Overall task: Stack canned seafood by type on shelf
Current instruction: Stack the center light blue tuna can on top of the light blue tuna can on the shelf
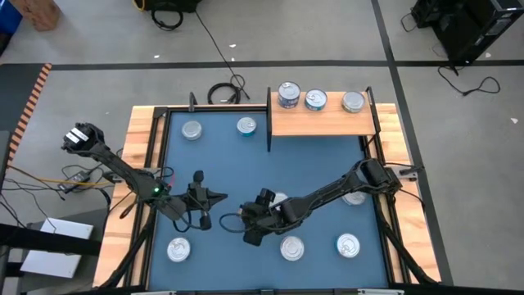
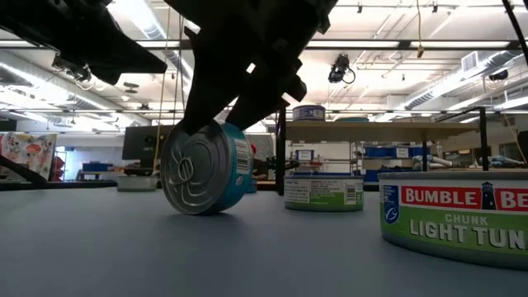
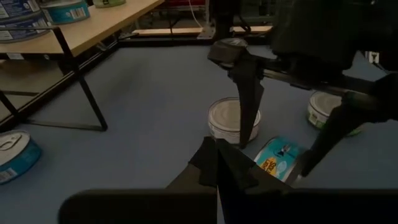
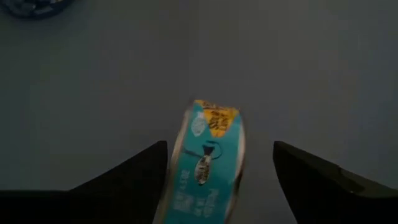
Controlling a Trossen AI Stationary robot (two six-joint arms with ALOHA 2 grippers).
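**Teal Tin Lay on Its Edge Between Spread Jaws**

Nearest the low camera stood a short round tin with a green-and-white tuna label, upright on the blue mat. Beyond it a small round tin with a teal side label and shiny silver end rested on its rim, tilted, its flat end facing the camera rather than upward.

The right gripper hung over that teal tin with its two dark fingers spread wide, one on each side of the tin and neither visibly touching it. In the right wrist view the tin sat in the gap between them, nearer one finger than the other. The left gripper waited just beside the right one, its jaws pressed together and empty.

The light wooden shelf with thin black posts stood well apart from both grippers, at the far edge of the mat, already carrying three tins along its back; one of them looked doubled up. Other tins lay scattered on the mat around the jaws.

By my reading, the step in hand was picking up the teal tin. The next move would call for closing squarely across its round wall or flat ends; on its rim it could roll away from a lopsided squeeze. Then it would need carrying to the matching tins on the shelf.
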